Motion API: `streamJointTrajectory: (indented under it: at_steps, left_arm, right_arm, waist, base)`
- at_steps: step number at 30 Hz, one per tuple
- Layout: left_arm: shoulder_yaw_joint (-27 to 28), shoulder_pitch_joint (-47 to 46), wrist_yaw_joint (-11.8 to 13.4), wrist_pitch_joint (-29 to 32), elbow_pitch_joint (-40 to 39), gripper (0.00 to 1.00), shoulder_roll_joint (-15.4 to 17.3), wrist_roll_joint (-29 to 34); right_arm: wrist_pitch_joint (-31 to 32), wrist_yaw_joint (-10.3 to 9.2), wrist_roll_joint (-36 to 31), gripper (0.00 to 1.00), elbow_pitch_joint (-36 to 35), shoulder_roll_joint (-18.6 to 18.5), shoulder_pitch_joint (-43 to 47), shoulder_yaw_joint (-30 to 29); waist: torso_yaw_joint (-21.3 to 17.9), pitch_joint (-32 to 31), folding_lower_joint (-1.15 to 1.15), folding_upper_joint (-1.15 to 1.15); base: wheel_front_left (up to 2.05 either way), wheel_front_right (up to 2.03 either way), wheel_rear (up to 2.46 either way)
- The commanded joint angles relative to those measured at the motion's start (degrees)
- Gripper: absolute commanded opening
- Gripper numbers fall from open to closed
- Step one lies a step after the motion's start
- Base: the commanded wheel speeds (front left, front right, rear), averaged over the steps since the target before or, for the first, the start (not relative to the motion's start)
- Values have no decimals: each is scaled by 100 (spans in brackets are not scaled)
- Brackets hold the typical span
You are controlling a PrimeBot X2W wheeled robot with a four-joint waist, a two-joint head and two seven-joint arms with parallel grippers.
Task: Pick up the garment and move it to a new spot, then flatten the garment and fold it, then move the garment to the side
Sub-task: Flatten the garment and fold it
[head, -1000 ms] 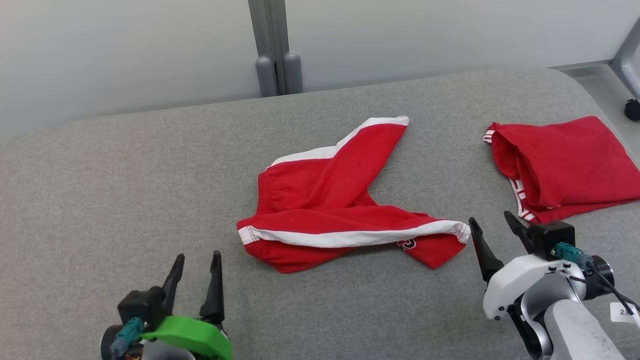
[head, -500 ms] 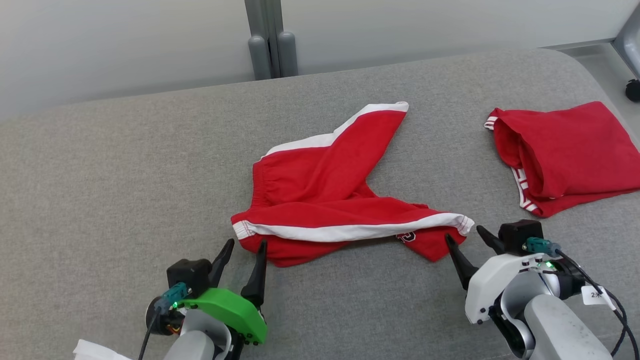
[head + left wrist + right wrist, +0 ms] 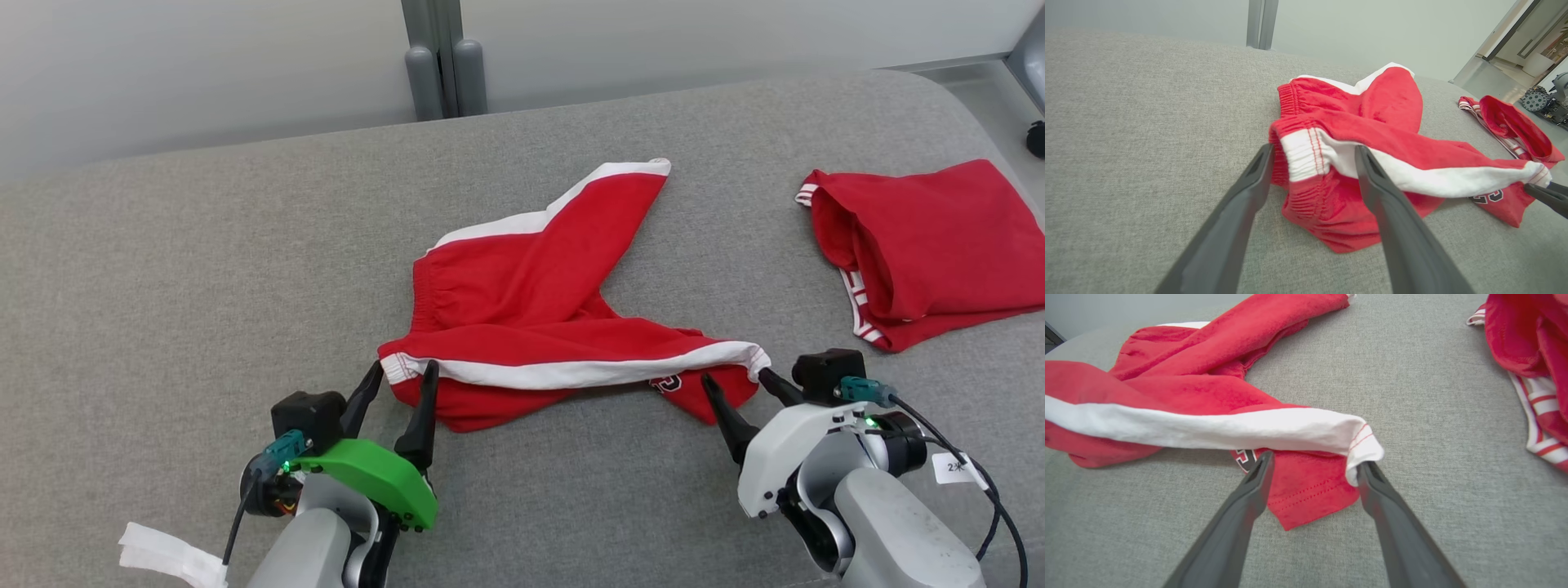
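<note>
On the grey woven padded surface (image 3: 204, 269), near its middle, lies the task's garment, a pair of red jersey shorts with a white side stripe (image 3: 522, 302), crumpled and partly twisted. One leg points toward the far edge. The other runs sideways along the near side, its white stripe uppermost.

The left gripper (image 3: 404, 367), carried on an arm with a bright green plastic wrist cover (image 3: 367, 482), stands at the shorts' left end. Its two dark fingers are spread wide and hold nothing. Seen from the left wrist, the gripper (image 3: 1313, 148) straddles the elastic waistband corner of the shorts (image 3: 1392, 98), where the white stripe ends.

The right gripper (image 3: 735, 376) stands at the opposite, right end, also spread wide with nothing clamped. Seen from the right wrist, this gripper (image 3: 1316, 458) flanks the red hem corner of the shorts (image 3: 1208, 388). One fingertip meets the folded end of the white stripe, though whether it presses the cloth cannot be told.

A second red garment with red-and-white striped trim (image 3: 939, 237) lies folded well apart to the right. A grey upright post (image 3: 441, 57) stands behind the surface. A white paper tag (image 3: 163, 555) hangs beside the left arm.
</note>
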Motion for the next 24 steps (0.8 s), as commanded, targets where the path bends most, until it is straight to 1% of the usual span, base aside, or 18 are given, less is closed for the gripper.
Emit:
streamJointTrajectory:
  at_steps: [1, 12, 13, 14, 15, 16, 17, 18, 19, 20, 24]
  left_arm:
    - [-4, -88, -23, -22, -5, 100, 48, -15]
    - [-160, 64, -25, -19, -273, 100, 106, 36]
    - [-183, 67, -25, -20, -257, 96, 110, 17]
    - [-203, 58, -25, -20, -235, 64, 117, -7]
    - [-227, 48, -25, -19, -205, 48, 119, -30]
    - [-261, 28, -25, -19, -168, 32, 116, -45]
    - [-298, 8, -25, -18, -136, 28, 114, -69]
    - [-333, -19, -25, -18, -97, 4, 115, -111]
    - [-357, -38, -25, -18, -66, 0, 121, -130]
    - [-370, -67, -26, -18, -39, 0, 134, -140]
    - [-225, -107, -26, -20, -187, 0, 162, -141]
  right_arm:
    - [-69, -10, 56, 100, 37, -31, -91, 46]
    - [-396, -10, 237, 100, 285, -59, -282, 235]
    - [-421, -10, 238, 100, 299, -60, -292, 250]
    - [-426, -10, 250, 92, 324, -62, -305, 272]
    - [-444, -10, 261, 60, 345, -59, -325, 295]
    - [-459, -10, 276, 47, 368, -55, -357, 313]
    - [-466, -10, 290, 42, 381, -51, -383, 326]
    - [-480, -10, 295, 28, 404, -46, -409, 351]
    - [-481, -10, 308, 5, 418, -44, -424, 366]
    - [-488, -10, 317, 0, 440, -42, -438, 391]
    - [-610, -10, 353, 0, 442, -98, -507, 395]
  waist:
    - [17, 11, 0, 0]
    - [95, 9, 0, 0]
    - [95, 10, 0, 0]
    - [91, 15, 0, 0]
    - [84, 22, 0, 0]
    - [78, 32, 0, 0]
    - [73, 39, 0, 0]
    - [68, 47, 0, 0]
    - [63, 52, 0, 0]
    - [58, 57, 0, 0]
    - [55, 50, 0, 0]
  base:
    - [0, 0, 0]
    - [0, 0, 0]
    - [0, 0, 0]
    - [0, 0, 0]
    - [0, 0, 0]
    - [0, 0, 0]
    - [0, 0, 0]
    - [0, 0, 0]
    - [0, 0, 0]
    - [0, 0, 0]
    - [0, 0, 0]
